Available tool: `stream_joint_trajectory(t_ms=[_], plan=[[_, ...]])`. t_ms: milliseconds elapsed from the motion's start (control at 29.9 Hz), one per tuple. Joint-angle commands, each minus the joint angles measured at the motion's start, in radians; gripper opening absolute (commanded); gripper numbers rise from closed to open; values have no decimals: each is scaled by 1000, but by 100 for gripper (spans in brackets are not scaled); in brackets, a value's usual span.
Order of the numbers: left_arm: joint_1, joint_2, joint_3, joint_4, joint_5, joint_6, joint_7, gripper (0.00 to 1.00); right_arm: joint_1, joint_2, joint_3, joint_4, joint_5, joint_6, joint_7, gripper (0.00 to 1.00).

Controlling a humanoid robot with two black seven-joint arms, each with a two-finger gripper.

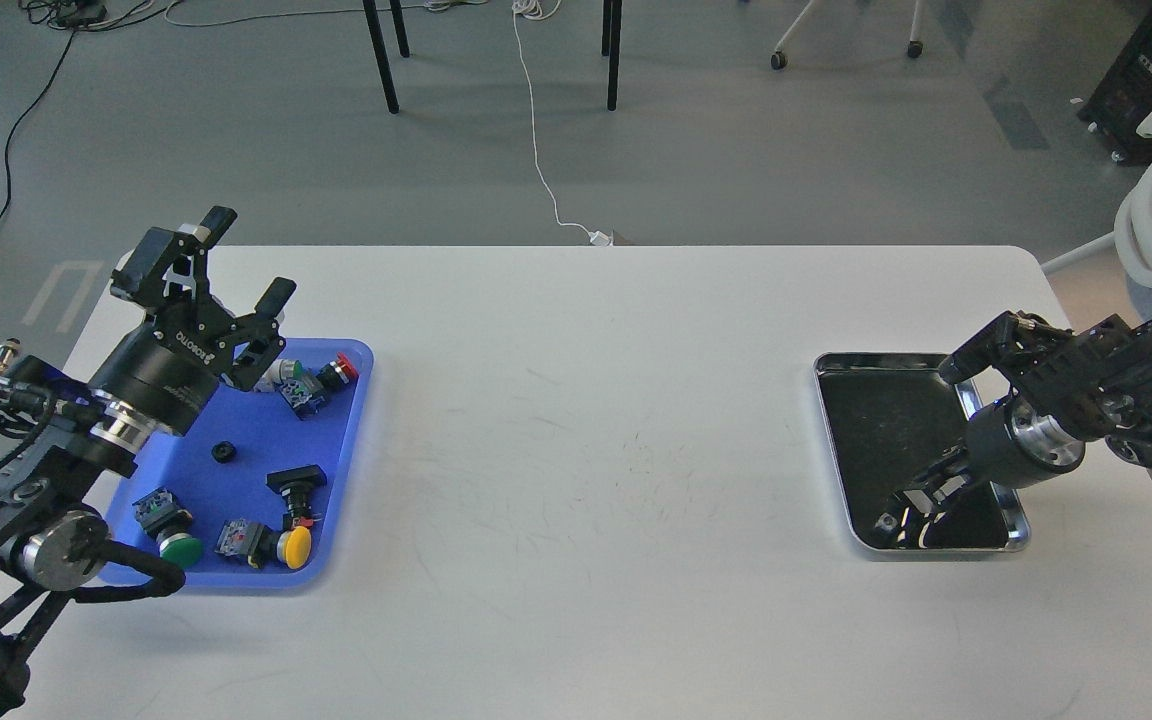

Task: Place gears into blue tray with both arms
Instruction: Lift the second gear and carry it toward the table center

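Observation:
The blue tray (341, 470) lies at the table's left side. One small black gear (225, 451) rests on its floor near the middle, among several push-buttons. My left gripper (249, 254) hangs open above the tray's far left corner, with nothing between its fingers. My right gripper (904, 514) reaches down into the near end of the silver-rimmed tray (921, 357) at the right. Its dark fingers blend into the tray's black inside, so I cannot tell how they stand or whether they hold anything. A small round gear-like part can be made out in that tray, at the fingertips.
Push-buttons with green (181, 549), yellow (297, 545), red (345, 367) and black (297, 480) caps lie in the blue tray. The white table (586, 450) spreads between the two trays. Chair legs and cables are on the floor beyond the table.

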Motion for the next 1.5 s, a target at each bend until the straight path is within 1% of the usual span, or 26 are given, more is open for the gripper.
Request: stream_joint_trajectory(t_ms=[0,234,535,669,735,836,936,1036,1137,1237,1471], plan=[[0,1,0,0,-1,0,0,98,-2,3,-8,2,1,-5,1,26],[0,0,2,0,-1,0,0,98,23,0,-8,19,4,-5,1,23],[-5,3,2,0,-1,0,0,98,199,15,-5,96,13,-5,1,24],[-5,6,2,0,-1,-2,0,98,239,95,-3,87,36,-13,1,24],[-5,7,0,0,-1,-2,0,98,248,146,-3,85,99,-28,1,24],[-3,15,-2,-2,-2,-2,0,98,250,250,-8,70,209,-50,1,24],[-2,18,-14,-2,-2,-2,0,98,245,357,-12,16,292,-65,1,24],[0,23,-18,-2,-2,-2,0,98,233,454,-40,-16,358,-105,1,24],[2,24,-20,-2,-2,-6,0,98,233,546,-103,-16,440,-171,1,26],[6,27,-23,-3,-2,-6,0,98,216,559,-147,-22,472,-208,1,26],[23,46,-44,-3,-2,-11,0,98,161,559,-164,-28,474,-212,1,27]])
